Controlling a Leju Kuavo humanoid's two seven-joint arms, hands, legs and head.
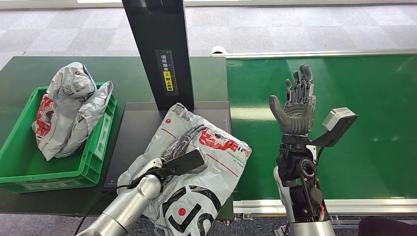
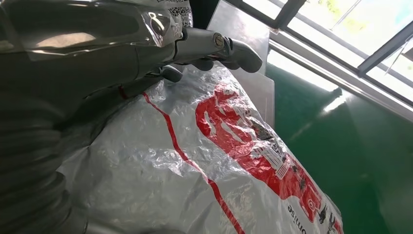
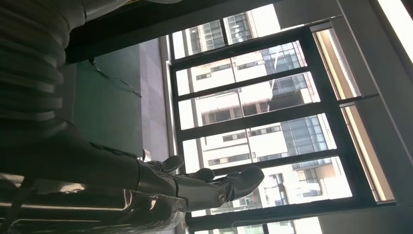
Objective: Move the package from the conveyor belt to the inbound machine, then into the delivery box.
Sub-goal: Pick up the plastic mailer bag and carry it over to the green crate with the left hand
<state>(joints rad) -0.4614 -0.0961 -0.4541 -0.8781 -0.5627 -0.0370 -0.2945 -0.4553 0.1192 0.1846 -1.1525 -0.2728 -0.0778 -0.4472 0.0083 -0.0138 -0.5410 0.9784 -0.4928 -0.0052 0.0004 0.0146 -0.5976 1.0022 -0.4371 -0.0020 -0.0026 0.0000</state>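
Nearest the robot, at about six o'clock in the head view, the silver left arm [image 1: 129,205] reaches up and in from the lower edge, and the left hand [image 1: 181,146] lies flat, palm down, on top of the package [image 1: 206,169]. Its dark fingers [image 1: 189,136] stretch toward about two o'clock across the plastic; in the left wrist view the thumb and fingers [image 2: 229,48] press on the crinkled grey film without curling round it, so the hand rests on the bag and does not grasp it. The package is a grey plastic mailer with red print and a large black logo; it lies on the dark plate of the inbound machine [image 1: 135,128], its near end hanging over the table's front edge and its right edge reaching the side of the conveyor belt [image 1: 373,88]. At about four o'clock the right arm stands upright over the green belt, and the right hand [image 1: 293,105] is raised with fingers straight and apart, holding nothing. At about nine o'clock sits the green delivery box [image 1: 93,160], with other grey mailers [image 1: 69,108] heaped inside it and rising above its rim. Farther off, at twelve o'clock, the machine's black post [image 1: 157,44] rises with a yellow label [image 1: 168,80], and beyond it lies grey carpet floor [image 1: 295,27].
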